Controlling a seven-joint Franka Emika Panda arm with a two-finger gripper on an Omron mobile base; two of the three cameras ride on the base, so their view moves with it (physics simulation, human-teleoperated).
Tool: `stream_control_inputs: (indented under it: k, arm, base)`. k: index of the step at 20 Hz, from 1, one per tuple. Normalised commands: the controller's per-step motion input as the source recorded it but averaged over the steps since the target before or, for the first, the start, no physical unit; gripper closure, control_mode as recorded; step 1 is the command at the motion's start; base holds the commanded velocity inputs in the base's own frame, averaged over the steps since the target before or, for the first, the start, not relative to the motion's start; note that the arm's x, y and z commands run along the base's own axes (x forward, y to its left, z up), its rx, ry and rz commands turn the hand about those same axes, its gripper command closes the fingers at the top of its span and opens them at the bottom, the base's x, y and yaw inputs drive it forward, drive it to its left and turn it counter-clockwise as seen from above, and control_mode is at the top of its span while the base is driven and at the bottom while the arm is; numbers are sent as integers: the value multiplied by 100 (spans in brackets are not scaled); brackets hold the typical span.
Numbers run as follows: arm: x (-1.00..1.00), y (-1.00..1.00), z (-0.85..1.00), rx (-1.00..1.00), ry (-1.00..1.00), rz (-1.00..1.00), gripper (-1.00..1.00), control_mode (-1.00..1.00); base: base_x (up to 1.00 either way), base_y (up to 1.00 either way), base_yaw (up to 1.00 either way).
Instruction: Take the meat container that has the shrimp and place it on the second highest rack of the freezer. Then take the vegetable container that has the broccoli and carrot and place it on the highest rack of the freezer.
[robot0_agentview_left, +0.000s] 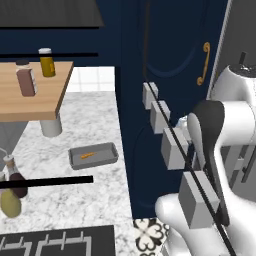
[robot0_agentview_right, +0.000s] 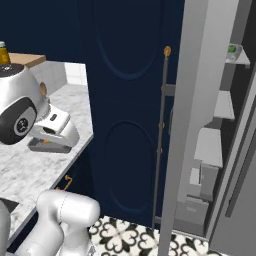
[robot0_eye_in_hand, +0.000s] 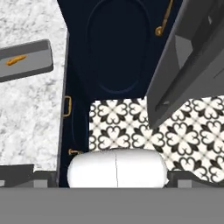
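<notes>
no readable text or labels, bottles (robot0_agentview_left: 46, 62) on the wooden shelf perhaps labelled, too blurred

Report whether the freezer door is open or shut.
Open: the tall light grey freezer's door stands swung out, exposing stacked pale grey shelves inside.

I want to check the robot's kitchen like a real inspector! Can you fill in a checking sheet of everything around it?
Surface: speckled white marble counter, with a light wooden shelf above its left part.
Job's things: flat grey tray on the counter holding a small orange shrimp; tall light grey freezer open, pale shelves inside, something green on the top shelf.
Clutter: yellow jar and brown jar on the wooden shelf; bottles at the counter's left edge.
Grippers: two-finger gripper open, empty, over the patterned floor.
Cables: nothing seen.
Surroundings: navy cabinets with gold handles; black-and-white tiled floor.
</notes>
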Motion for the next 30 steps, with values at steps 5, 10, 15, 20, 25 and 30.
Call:
stream_control_inputs:
  k: [5,10,15,20,25,30]
  arm:
    - [95,57,-62,5,3,0,-100,-100]
    - [94,68,-65,3,2,0,-100,-100]
    - [100,59,-69,0,13,0,-100,-100]
    - [90,33,-53,1,4,0,-100,-100]
    - [96,19,-54,0,2,0,-100,-100]
    - [98,31,-46,0,16,1,-100,-100]
  base:
    - [0,0,0]
    - [0,0,0]
    - [0,0,0]
    - [0,0,0]
    - [0,0,0]
    - [0,0,0]
